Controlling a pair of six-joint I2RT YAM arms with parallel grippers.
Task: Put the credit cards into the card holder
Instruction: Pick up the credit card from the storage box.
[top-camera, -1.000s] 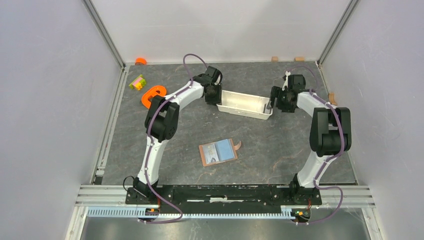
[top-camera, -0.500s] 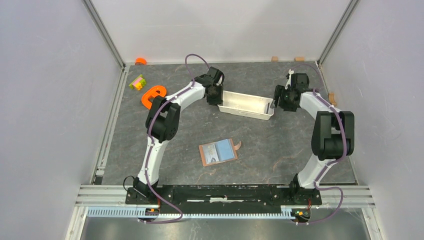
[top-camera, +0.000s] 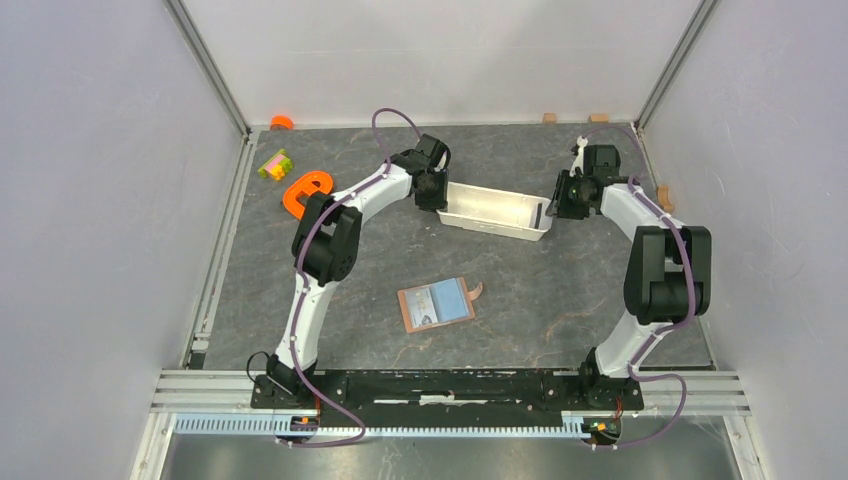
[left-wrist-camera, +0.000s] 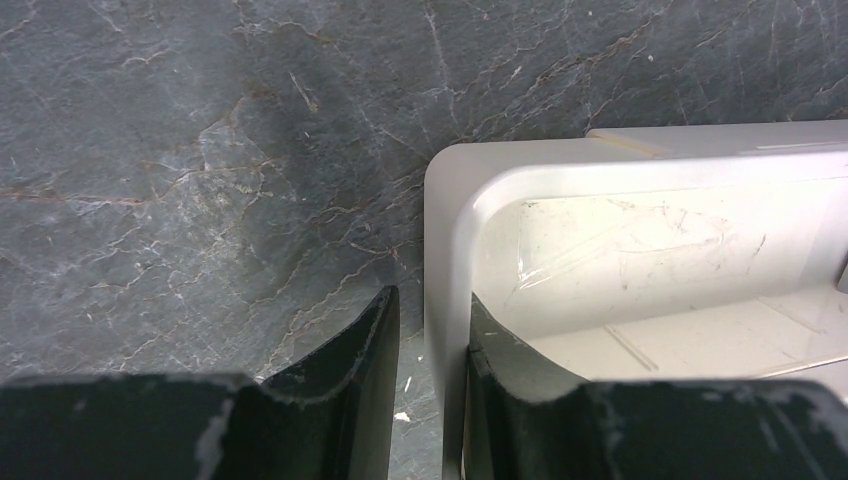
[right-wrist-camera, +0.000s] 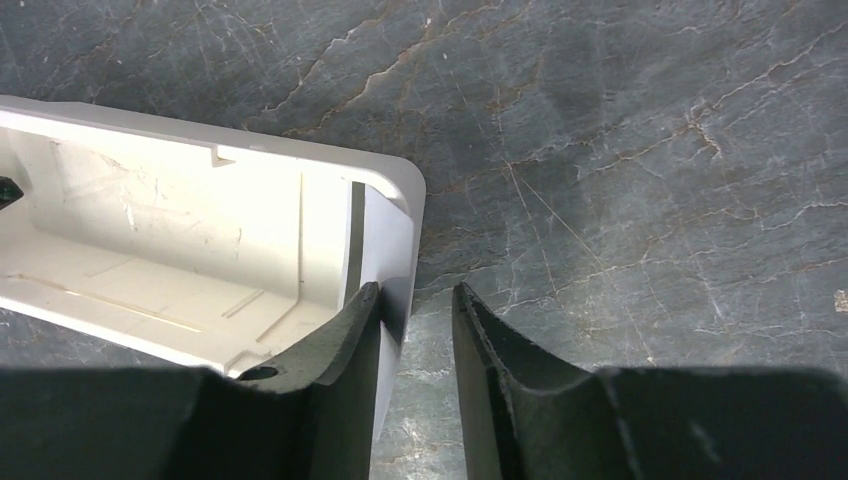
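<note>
The brown card holder (top-camera: 407, 311) lies open on the floor at the centre, its snap flap (top-camera: 475, 291) pointing right. A pale blue credit card (top-camera: 441, 302) rests on its inner face. Both arms are at the white tray (top-camera: 490, 227), far from the holder. My left gripper (top-camera: 432, 196) (left-wrist-camera: 432, 295) straddles the tray's left end wall (left-wrist-camera: 445, 200), one finger inside against it and the other close outside. My right gripper (top-camera: 553, 206) (right-wrist-camera: 416, 287) straddles the right end wall (right-wrist-camera: 388, 230). Its inner finger touches the wall, and a strip of floor shows before the outer finger.
An orange ring-shaped piece (top-camera: 305, 190) and a yellow-green-pink block (top-camera: 274, 164) lie at the back left, with a small orange object (top-camera: 282, 122) by the rear wall. Small wooden blocks (top-camera: 598, 117) sit along the back and right edges. Grey walls enclose three sides.
My right gripper's jaws have narrowed around the tray's right end, and the arm has drifted slightly right and back. The tray has shifted a little to the right. The left arm has barely moved.
</note>
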